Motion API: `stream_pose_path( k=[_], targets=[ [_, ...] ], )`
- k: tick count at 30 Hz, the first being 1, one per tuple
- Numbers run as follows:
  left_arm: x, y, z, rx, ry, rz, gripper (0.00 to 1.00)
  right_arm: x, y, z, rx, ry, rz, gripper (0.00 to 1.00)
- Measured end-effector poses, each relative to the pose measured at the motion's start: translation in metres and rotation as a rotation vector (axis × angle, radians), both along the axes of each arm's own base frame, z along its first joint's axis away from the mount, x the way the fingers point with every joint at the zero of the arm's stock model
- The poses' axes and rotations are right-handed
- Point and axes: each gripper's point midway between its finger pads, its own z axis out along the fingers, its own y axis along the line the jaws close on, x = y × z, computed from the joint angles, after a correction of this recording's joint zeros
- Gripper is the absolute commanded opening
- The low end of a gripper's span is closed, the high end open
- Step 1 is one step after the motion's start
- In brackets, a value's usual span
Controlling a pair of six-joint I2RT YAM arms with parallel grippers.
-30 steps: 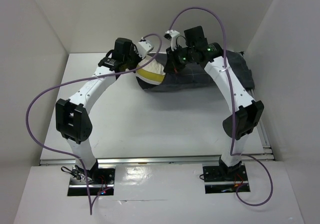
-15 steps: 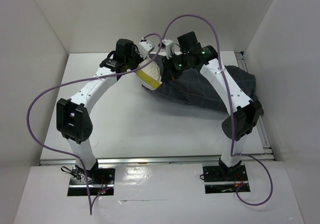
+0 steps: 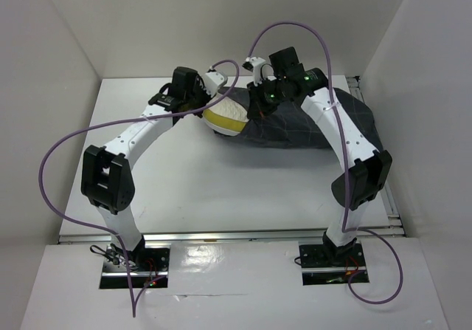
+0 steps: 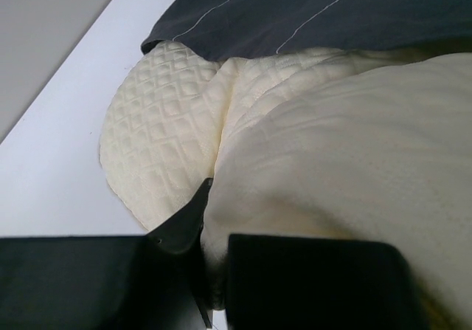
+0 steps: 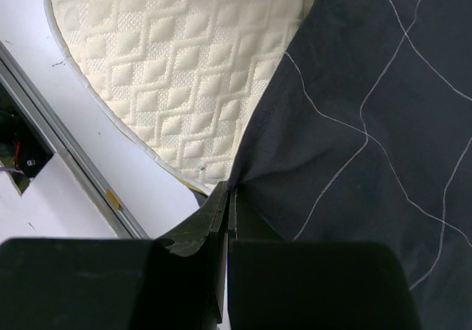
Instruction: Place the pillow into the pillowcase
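Note:
The cream-yellow quilted pillow (image 3: 225,116) lies at the back of the table with its right part inside the dark grey gridded pillowcase (image 3: 324,123); only its left end and yellow side band show. My left gripper (image 3: 214,102) is shut on the pillow's exposed end; the pillow (image 4: 310,145) fills the left wrist view, with the pillowcase (image 4: 310,5) above it. My right gripper (image 3: 258,105) is shut on the pillowcase's open edge (image 5: 243,182) right beside the pillow (image 5: 177,71).
White walls close in the table (image 3: 221,182) on the left, back and right. A metal rail (image 3: 387,190) runs along the table's right edge. Purple cables loop above both arms.
My right gripper lifted the pillowcase edge and pulled it left over the pillow, then came back down. The pillowcase still covers about as much of the pillow as before. My left gripper moved slightly down.

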Motion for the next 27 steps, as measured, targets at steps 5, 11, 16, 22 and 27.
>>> stream_pose_path(
  k=[5, 11, 16, 22, 27],
  targets=[
    [0.000, 0.000, -0.001, -0.003, -0.003, -0.003, 0.00, 0.000, -0.007, -0.005, 0.002, 0.021, -0.009, 0.00],
    [-0.003, -0.001, -0.007, -0.008, 0.012, -0.016, 0.00, 0.004, -0.019, -0.008, 0.032, 0.050, -0.025, 0.00],
    [-0.002, -0.002, -0.006, -0.010, 0.010, -0.018, 0.00, 0.005, -0.021, -0.007, 0.049, 0.058, -0.021, 0.16],
    [0.000, 0.004, -0.006, -0.002, 0.007, -0.006, 0.00, 0.002, -0.020, -0.004, 0.079, 0.069, -0.001, 0.00],
    [0.001, 0.007, -0.006, 0.000, 0.006, 0.002, 0.00, 0.002, -0.020, 0.001, 0.115, 0.079, 0.012, 0.00]
  ],
)
